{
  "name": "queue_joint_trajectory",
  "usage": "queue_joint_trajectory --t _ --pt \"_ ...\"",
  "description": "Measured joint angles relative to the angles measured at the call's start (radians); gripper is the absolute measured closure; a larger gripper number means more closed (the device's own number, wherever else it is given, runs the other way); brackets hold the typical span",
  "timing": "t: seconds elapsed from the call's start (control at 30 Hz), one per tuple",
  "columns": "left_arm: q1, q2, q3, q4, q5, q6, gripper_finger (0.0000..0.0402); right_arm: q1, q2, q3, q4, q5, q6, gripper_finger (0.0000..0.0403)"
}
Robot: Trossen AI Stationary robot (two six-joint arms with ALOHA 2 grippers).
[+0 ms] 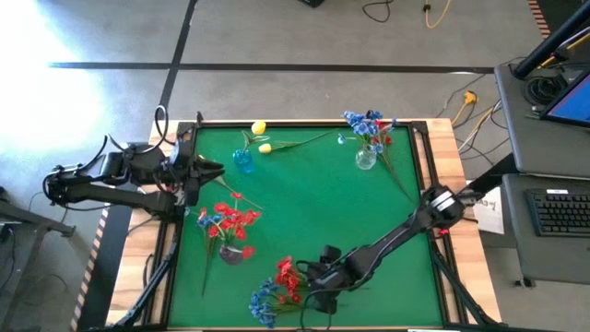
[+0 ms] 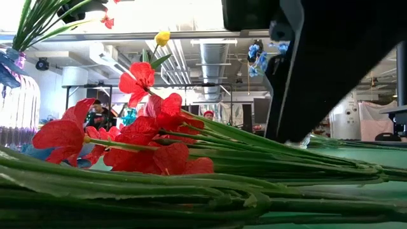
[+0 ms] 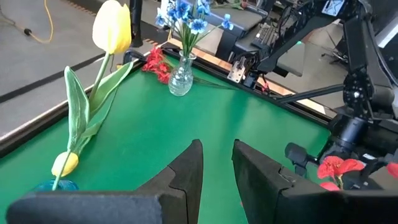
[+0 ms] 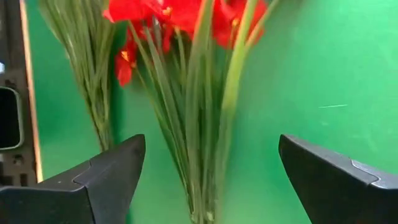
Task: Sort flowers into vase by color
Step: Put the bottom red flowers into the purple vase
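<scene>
The right pincer (image 1: 318, 277) hovered spread wide over the stems of loose red flowers (image 1: 288, 275) lying beside blue flowers (image 1: 265, 300) at the green counter's (image 1: 313, 194) near edge. The left pincer (image 1: 214, 170) waited at the counter's left side, its fingers (image 3: 186, 177) nearly together, pinching nothing.

Green mat (image 1: 313, 212) on table; keyboard (image 1: 560, 211), laptop (image 1: 570, 96) on side desk.

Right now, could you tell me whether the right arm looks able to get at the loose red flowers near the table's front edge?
Probably yes: the right end effector hangs open directly over the red flowers, stems between its fingers, with nothing in the way.
</scene>
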Motion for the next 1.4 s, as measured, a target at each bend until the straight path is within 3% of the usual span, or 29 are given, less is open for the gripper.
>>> queue_joint_trajectory --t 0.2,0.33,0.57,0.9,1.1,1.23,1.4 --pt "0.0 0.008 0.0 0.068 -0.005 0.091 0.0324 0.002 0.081 0.101 -0.029 -0.004 0.002 0.0048" --pt "0.0 0.015 0.0 0.163 -0.007 0.168 0.0324 0.002 0.117 0.164 -0.111 -0.004 0.002 0.0082" --pt "0.0 0.02 0.009 0.248 -0.01 0.278 0.0324 -0.001 0.138 0.182 -0.137 -0.003 -0.001 0.0197" --pt "0.001 0.027 0.023 0.252 -0.01 0.287 0.0324 -0.008 0.106 0.19 -0.254 0.045 -0.074 0.0381" --pt "0.001 0.027 0.023 0.243 -0.01 0.286 0.0324 -0.016 0.019 0.199 -0.37 0.126 -0.117 0.0383" --pt "0.001 0.028 0.023 0.222 -0.01 0.283 0.0324 -0.016 -0.063 0.196 -0.362 0.247 -0.175 0.0384" --pt "0.0 0.029 0.023 0.209 -0.01 0.244 0.0324 -0.02 -0.165 0.16 -0.118 0.359 -0.381 0.0385"
